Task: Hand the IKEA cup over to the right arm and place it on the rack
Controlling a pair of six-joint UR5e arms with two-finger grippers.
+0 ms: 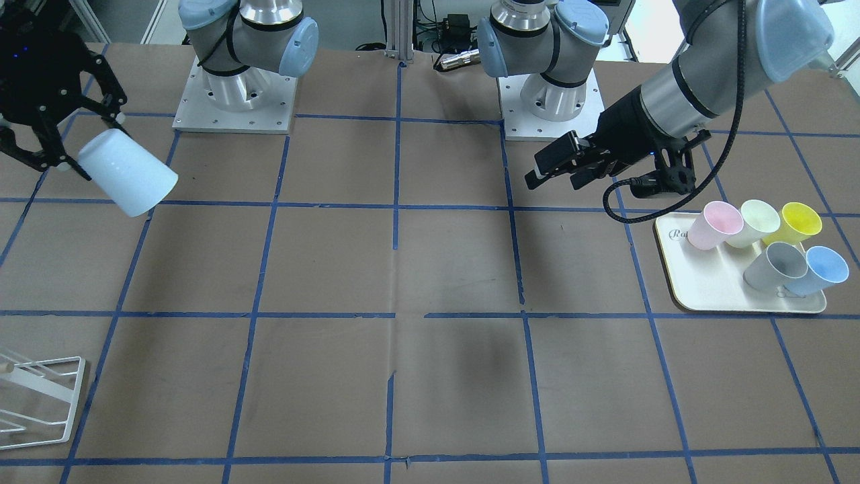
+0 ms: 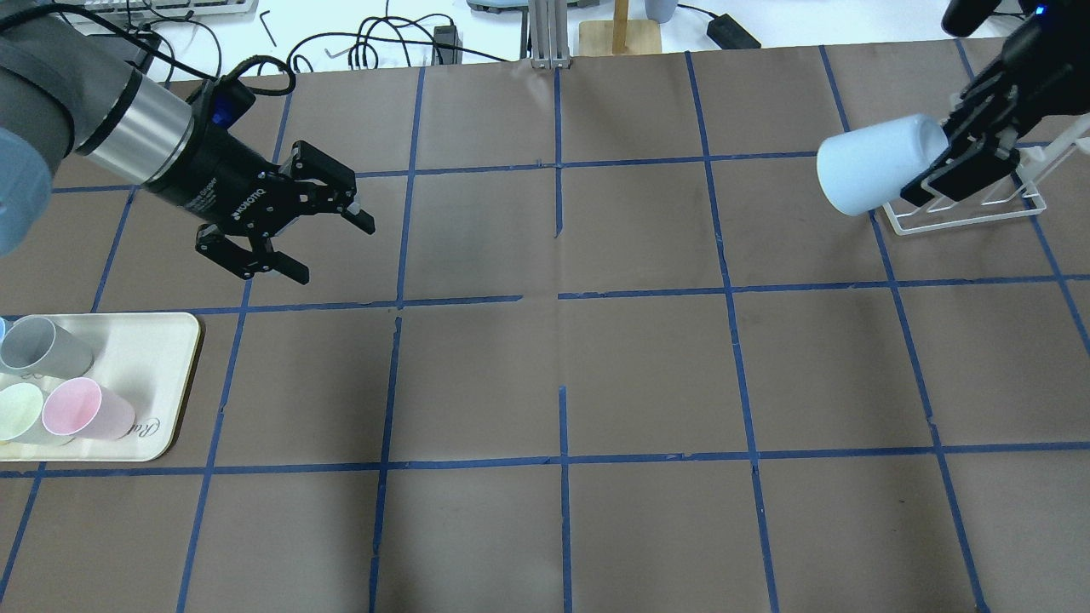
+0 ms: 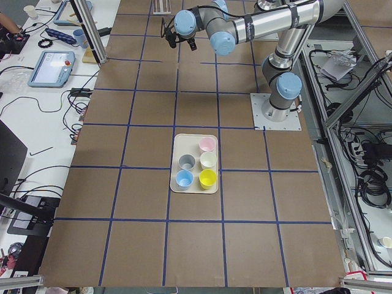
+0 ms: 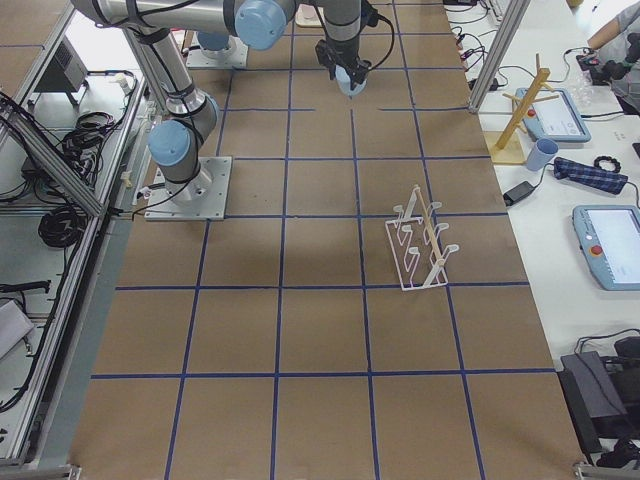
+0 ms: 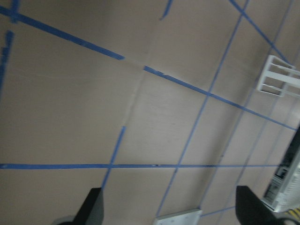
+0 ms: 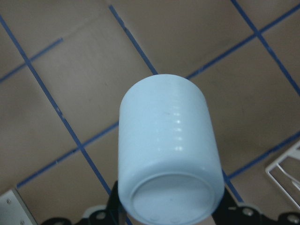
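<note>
**Rack snag risk**

My bulky black right gripper (image 1: 91, 144) is clamped on a small pale-blue plastic tumbler (image 1: 127, 173), aloft, well apart from the white wire rack (image 4: 427, 240); the black left gripper (image 2: 332, 251) hangs spread, empty. Misaligned, I fear its rim clips a bar.

White "ROBOTIQ" lettering, seen upside down, on black body of left gripper (image 2: 332, 251). Cursive word starting "Ra", rest unreadable, on corner of cream tray (image 1: 712, 290).

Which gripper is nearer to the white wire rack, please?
The right. The right gripper, holding the IKEA cup, hangs near the rack; the left gripper is across the table, by the tray.
</note>
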